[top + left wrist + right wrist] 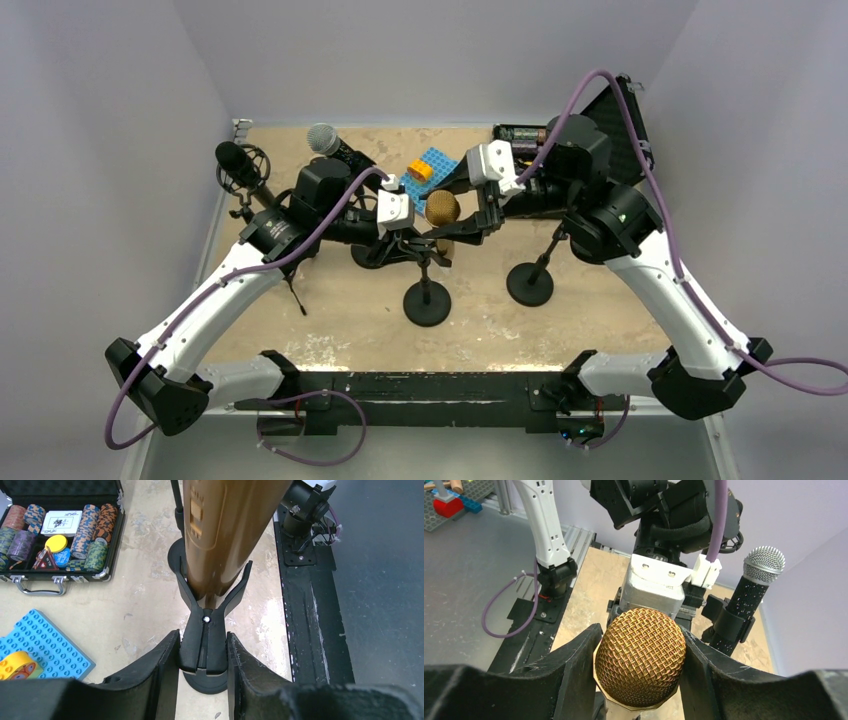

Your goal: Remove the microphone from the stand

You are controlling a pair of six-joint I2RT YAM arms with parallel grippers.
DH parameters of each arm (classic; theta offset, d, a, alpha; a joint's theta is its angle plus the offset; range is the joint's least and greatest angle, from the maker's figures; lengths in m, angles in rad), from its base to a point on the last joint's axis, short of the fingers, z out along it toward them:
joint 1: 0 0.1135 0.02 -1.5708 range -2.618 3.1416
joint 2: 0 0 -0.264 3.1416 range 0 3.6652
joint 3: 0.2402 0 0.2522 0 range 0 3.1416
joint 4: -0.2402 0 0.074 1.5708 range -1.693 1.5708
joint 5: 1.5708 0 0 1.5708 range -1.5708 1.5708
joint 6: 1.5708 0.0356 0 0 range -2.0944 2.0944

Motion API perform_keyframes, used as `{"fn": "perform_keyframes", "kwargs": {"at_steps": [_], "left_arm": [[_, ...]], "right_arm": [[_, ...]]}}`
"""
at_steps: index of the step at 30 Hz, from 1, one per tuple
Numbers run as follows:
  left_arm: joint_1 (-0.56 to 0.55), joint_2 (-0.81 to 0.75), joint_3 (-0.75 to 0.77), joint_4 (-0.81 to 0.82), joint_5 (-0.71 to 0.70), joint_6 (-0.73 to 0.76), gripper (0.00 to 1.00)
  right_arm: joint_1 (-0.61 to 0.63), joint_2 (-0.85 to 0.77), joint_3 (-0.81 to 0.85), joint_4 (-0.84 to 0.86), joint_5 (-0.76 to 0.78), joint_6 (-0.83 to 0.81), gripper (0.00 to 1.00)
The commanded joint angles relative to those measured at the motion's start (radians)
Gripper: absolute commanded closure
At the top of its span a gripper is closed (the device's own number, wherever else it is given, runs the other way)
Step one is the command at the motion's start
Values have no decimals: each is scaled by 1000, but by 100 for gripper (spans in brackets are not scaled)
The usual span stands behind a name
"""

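Microphone [640,657] seated in clip [203,652] atop the stand [427,303], its head clamped by right gripper [640,645], clip pinched by left gripper [203,640]; clip best held steady while microphone is drawn straight out.

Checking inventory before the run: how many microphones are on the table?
3. Gold microphone at the centre, held in its clip; silver-headed microphone at the back, left of centre; black microphone at the far left. Others may be hidden.
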Motion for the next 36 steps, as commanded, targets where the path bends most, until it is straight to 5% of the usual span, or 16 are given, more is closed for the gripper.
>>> {"fn": "perform_keyframes", "kwargs": {"at_steps": [1,12,14,16,23,29,33,36], "left_arm": [[-4,6,16,-42,-5,42,100],[-4,-1,11,-34,-24,34,97],[-4,-7,19,-21,-38,9,66],[-5,-12,30,-15,-41,-6,50],[-4,-19,75,-28,-45,-42,14],[-4,-38,123,-10,-44,-89,12],[-4,-41,194,-29,-31,-113,12],[-4,-45,246,-41,-19,-135,12]], "right_arm": [[4,-19,105,102,22,56,94],[3,-33,276,233,215,217,100],[1,-47,297,245,294,215,100],[1,-51,339,235,353,193,100],[-5,-87,402,270,735,-20,100],[-107,-109,331,392,1075,-252,100],[-335,15,534,118,1177,-130,100],[-471,25,483,21,1183,-154,100]]}}
